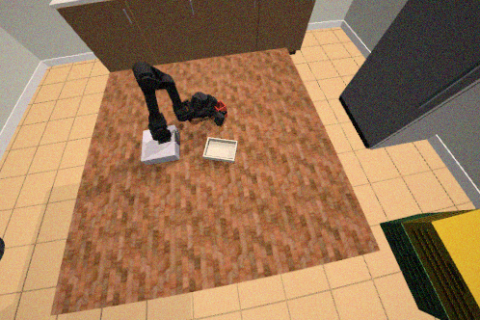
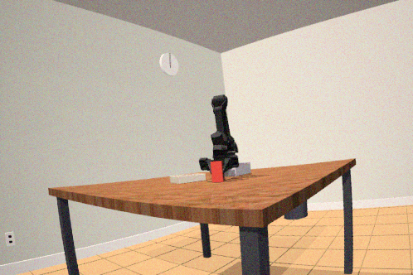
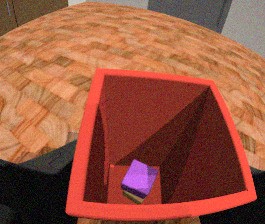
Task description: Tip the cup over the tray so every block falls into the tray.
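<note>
Wrist view: red square cup [image 1: 221,106] [image 2: 217,173] [image 3: 143,107], upright on the table [image 2: 166,202] [image 3: 38,55], mouth up — purple block [image 3: 139,177] kept inside. Gripper [image 1: 219,110] [image 2: 218,166] [image 3: 140,141], mine, part-open, fingers flanking it, I judge for a side grasp. Shallow tray [image 1: 220,159] [image 2: 188,179] nearby — ready for tipping.

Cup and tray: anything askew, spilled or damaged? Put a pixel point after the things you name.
Nothing stands out. The red cup [image 1: 221,107] [image 2: 216,171] [image 3: 158,211] is upright and looks undamaged, a purple block [image 3: 139,177] inside. The tray [image 1: 220,157] [image 2: 187,179] sits flat; no spilled blocks in view.
</note>
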You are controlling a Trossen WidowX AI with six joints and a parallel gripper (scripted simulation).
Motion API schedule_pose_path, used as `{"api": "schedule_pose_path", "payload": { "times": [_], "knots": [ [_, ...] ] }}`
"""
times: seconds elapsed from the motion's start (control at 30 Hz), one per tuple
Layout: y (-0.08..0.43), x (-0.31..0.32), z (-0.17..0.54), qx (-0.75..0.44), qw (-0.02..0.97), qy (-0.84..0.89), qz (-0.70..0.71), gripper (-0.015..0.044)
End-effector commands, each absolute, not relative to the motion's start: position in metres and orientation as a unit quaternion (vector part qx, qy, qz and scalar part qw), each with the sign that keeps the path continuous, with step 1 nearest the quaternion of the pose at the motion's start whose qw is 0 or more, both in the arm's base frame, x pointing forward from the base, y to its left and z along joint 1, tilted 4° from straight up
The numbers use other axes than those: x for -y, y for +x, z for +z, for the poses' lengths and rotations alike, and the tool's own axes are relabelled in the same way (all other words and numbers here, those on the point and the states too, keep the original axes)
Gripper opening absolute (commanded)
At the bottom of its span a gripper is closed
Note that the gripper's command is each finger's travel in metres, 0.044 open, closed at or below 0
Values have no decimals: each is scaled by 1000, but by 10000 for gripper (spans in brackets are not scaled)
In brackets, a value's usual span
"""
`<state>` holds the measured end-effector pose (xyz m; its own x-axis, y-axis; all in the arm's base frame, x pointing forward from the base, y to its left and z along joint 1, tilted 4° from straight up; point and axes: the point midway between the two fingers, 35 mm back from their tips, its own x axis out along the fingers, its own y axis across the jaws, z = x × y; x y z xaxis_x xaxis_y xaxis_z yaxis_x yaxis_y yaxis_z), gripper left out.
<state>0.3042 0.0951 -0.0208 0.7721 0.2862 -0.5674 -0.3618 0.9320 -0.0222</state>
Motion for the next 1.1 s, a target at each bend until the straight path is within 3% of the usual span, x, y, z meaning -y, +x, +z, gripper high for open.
{"api": "schedule_pose_path", "payload": {
  "times": [0.0,0.13,0.4,1.07],
  "knots": [
    [305,-95,-21,-291,939,-63,171,240],
    [305,-95,-21,-291,939,-63,171,213],
    [305,-96,-10,-290,939,-63,171,3],
    [304,-97,21,-290,940,-63,171,0]
  ]
}}
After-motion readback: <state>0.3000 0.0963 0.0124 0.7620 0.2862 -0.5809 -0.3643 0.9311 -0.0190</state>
